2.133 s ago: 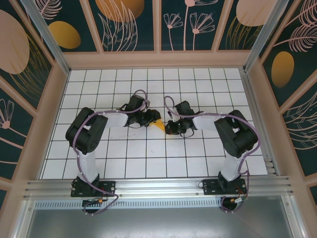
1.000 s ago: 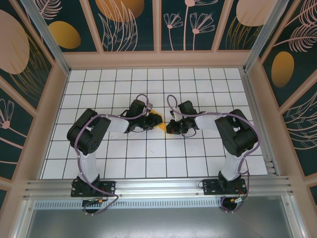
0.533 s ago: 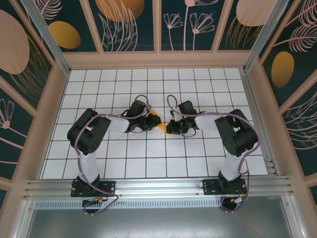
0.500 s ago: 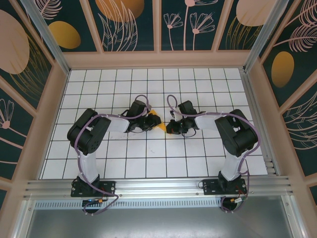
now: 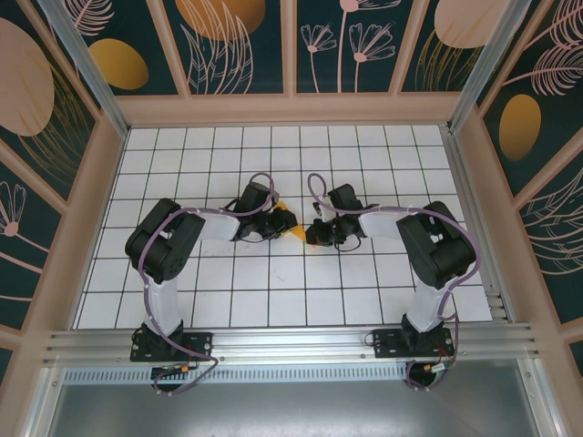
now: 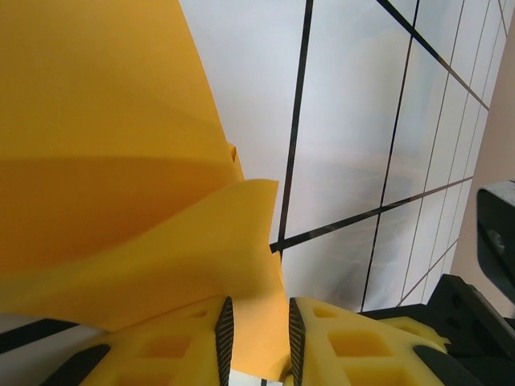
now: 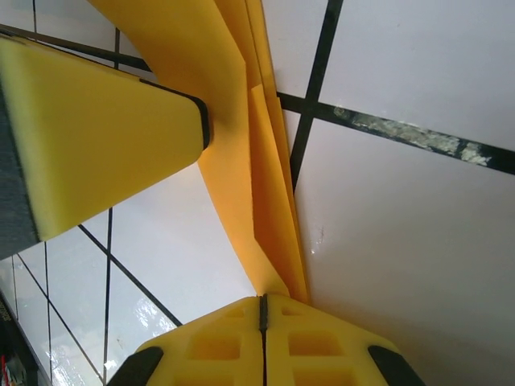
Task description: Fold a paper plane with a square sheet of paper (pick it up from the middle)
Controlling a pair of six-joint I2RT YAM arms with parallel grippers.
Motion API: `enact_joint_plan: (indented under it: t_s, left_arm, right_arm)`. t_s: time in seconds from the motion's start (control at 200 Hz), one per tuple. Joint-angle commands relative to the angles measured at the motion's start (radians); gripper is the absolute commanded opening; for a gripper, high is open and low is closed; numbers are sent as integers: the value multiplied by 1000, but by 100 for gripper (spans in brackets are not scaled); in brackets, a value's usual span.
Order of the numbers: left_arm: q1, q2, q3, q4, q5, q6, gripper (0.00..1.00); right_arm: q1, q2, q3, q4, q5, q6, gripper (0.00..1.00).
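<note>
The left pincer [image 6: 256,342] is partly open at one edge of the folded sheet of paper [image 6: 121,145]. The right pincer [image 7: 261,310], pressed together, nips its narrow end, apparently holding it taut for creasing over the surface [image 7: 402,257].

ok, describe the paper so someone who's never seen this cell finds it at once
Start at the white gridded table and look at the middle of the grid. The paper is the small creased orange-yellow wedge there, gripped by the right gripper, with the left gripper partly open at it. The other orange shapes are painted wall ovals, not on the table.
</note>
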Motion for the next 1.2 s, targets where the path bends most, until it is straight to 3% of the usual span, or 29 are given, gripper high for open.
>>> enact_joint_plan:
  t_s: [0.0,0.425,1.191]
  left_arm:
    - [-2,34,16,-79,-58,32,29]
    - [-2,54,82,-202,-113,70,31]
    - [-1,39,79,-179,-73,83,32]
  right_arm:
    - [-5,-60,21,-15,-19,4,7]
    - [13,-51,9,-94,4,-43,7]
    - [10,-6,60,-72,41,-11,8]
